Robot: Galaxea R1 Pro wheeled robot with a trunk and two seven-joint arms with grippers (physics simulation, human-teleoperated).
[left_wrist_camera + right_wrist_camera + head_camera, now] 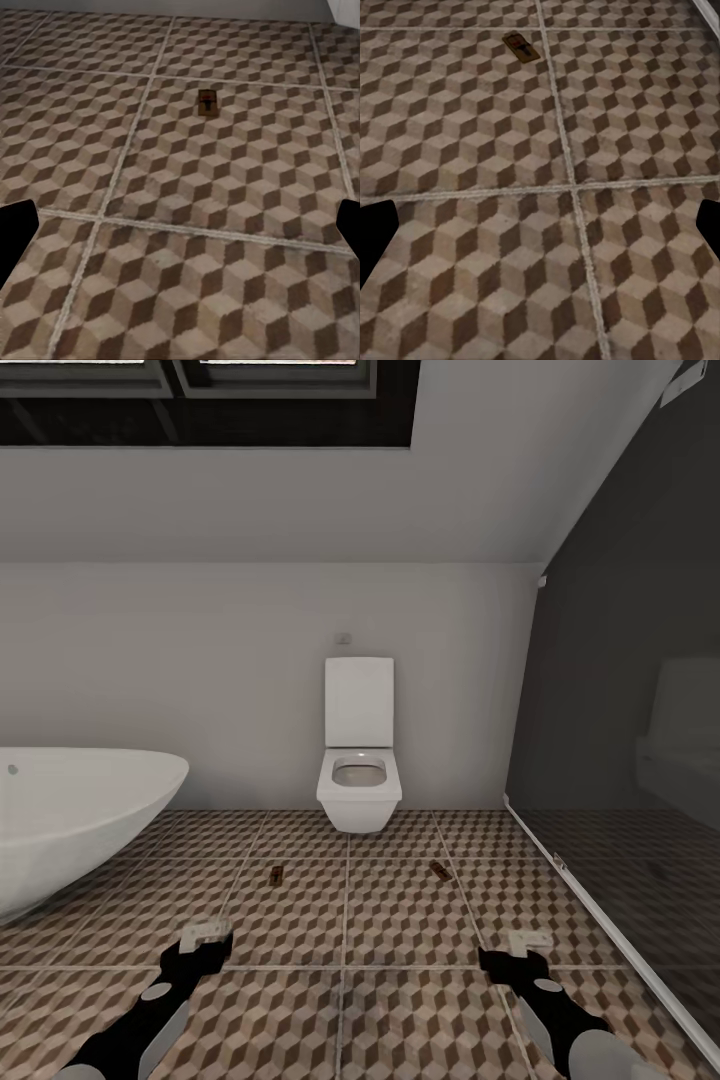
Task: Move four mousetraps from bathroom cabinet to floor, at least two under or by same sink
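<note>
With both the left gripper and right gripper spread wide and empty, two mousetraps lie flat on the cube-patterned bathroom floor before the toilet, so fetching the rest probably means steering around them.

Open bathroom floor ahead; bathtub bounds left, glass partition right, toilet beyond.

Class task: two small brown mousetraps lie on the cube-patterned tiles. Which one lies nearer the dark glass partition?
The small brown mousetrap ahead of the right gripper; it lies toward the dark glass partition, whereas the other mousetrap lies toward the white oval bathtub.
</note>
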